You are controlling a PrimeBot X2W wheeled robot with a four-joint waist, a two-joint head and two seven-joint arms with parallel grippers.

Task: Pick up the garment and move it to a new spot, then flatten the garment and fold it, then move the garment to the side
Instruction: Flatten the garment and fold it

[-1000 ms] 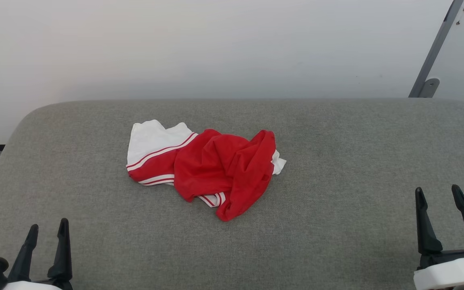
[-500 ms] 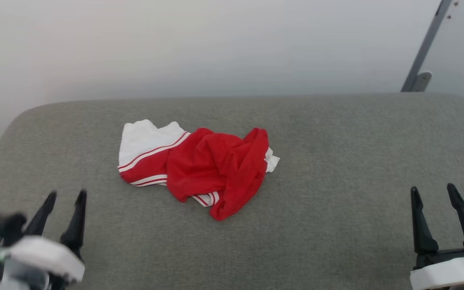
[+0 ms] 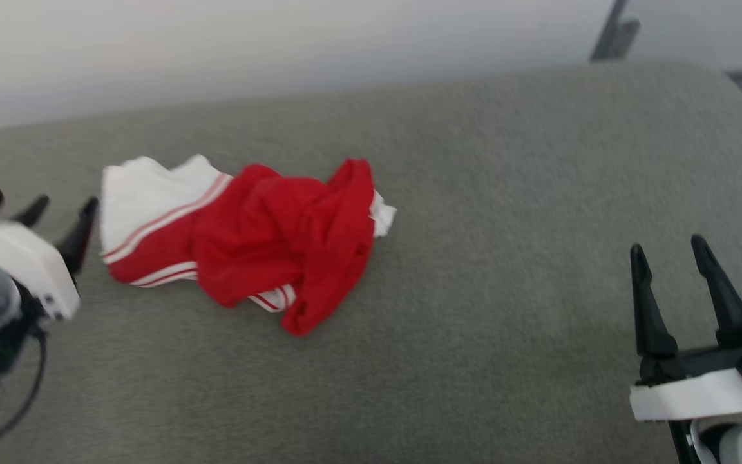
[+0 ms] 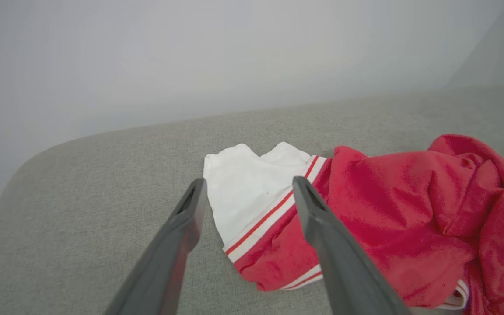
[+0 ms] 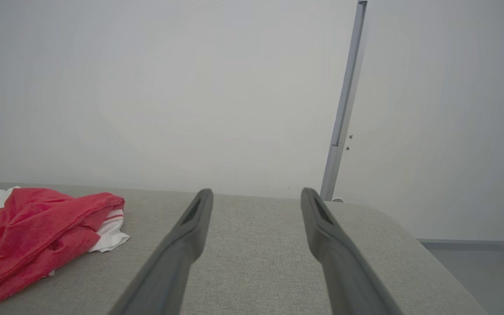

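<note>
- While its two dark fingers stand spread with nothing between them, the left gripper point(image 3: 64, 212) hovers at the left edge of the head view, tips just beside the white sleeve point(image 3: 139, 193) of the jersey point(image 3: 268, 238).
- From the left wrist view, the sleeve's white cloth and red stripes show in the gap between those fingers. Whether the tips touch the cloth cannot be told.
- The right gripper point(image 3: 666, 258) is likewise spread wide and empty, low at the right of the head view, well apart from the jersey.
- The jersey lies crumpled on the grey cushion point(image 3: 506, 270), left of its middle. The sleeve is at the left, the red body is bunched to the right, and a scrap of white pokes out at the right end.
- Behind the cushion rises a pale wall point(image 3: 216, 51), and a grey post point(image 5: 344, 109) stands against it at the right.
</note>
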